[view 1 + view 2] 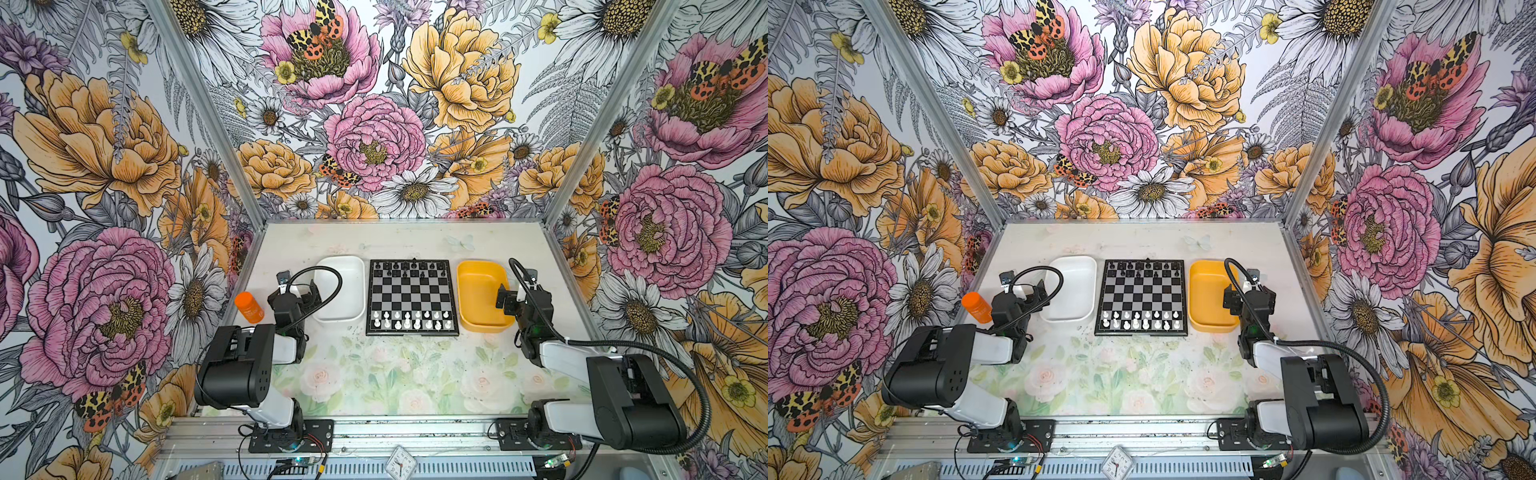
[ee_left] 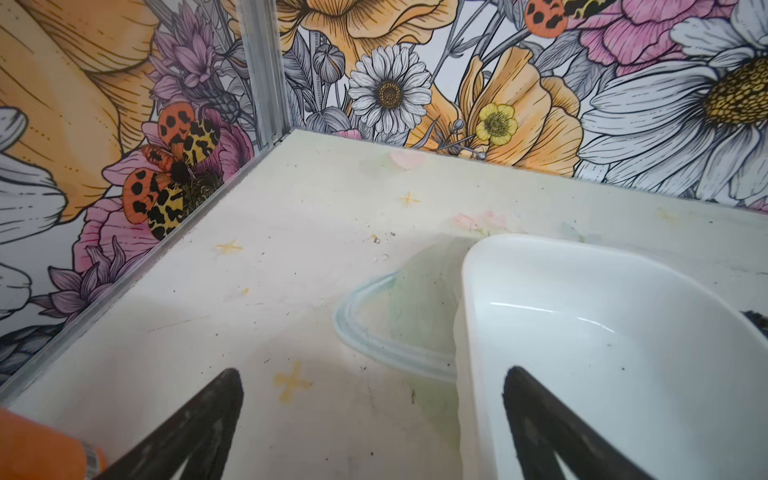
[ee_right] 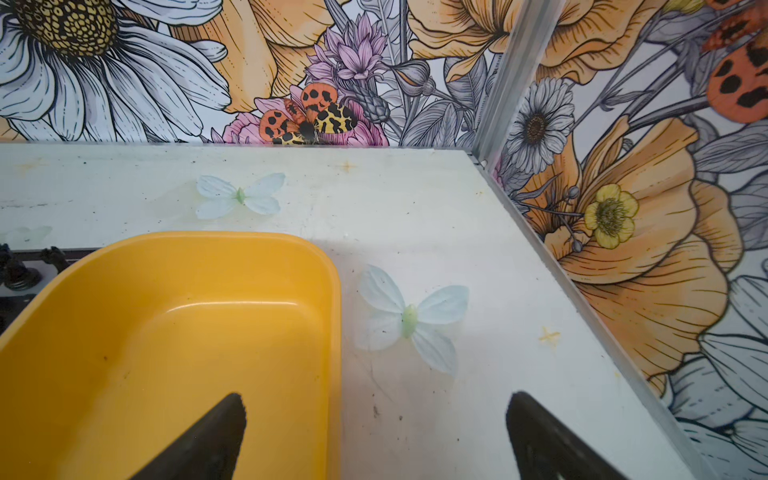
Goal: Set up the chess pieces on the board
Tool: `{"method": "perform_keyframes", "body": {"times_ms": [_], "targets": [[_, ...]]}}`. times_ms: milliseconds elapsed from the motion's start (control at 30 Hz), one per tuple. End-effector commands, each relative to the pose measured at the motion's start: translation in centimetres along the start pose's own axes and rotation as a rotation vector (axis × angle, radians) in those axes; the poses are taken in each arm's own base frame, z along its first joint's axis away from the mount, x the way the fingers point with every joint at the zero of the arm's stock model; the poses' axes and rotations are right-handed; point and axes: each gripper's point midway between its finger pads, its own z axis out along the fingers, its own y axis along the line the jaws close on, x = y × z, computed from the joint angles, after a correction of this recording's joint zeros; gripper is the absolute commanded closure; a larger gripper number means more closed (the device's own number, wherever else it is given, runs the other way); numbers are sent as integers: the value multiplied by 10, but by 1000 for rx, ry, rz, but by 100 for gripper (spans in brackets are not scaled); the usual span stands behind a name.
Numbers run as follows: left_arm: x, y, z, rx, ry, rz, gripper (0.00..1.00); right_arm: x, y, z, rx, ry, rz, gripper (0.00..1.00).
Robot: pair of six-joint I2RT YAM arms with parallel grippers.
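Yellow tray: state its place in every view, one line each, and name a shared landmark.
In a top view: yellow tray directly right of the board.
In a top view: same spot.
Left wrist: not in view.
Right wrist: close in front.
Landmark: the board beside it.

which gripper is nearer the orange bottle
Left. The left gripper hangs just beside the bottle, at the white tray's edge; the right gripper is across the board, at the yellow tray.
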Motion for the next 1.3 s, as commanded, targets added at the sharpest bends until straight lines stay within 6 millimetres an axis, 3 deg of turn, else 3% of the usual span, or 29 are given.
{"method": "perform_keyframes", "body": {"times_ms": [0,100,267,1267], "targets": [[-28,-13,4,75,-89,6,1,-31,9,12,-50,-130,2,0],[-28,-12,4,74,-86,7,1,-20,14,28,-84,-119,1,0],[-27,-13,5,66,-79,13,1,-19,10,32,-103,-91,33,0],[-26,-16,6,10,-73,56,1,-17,9,32,-102,-83,37,0]]}}
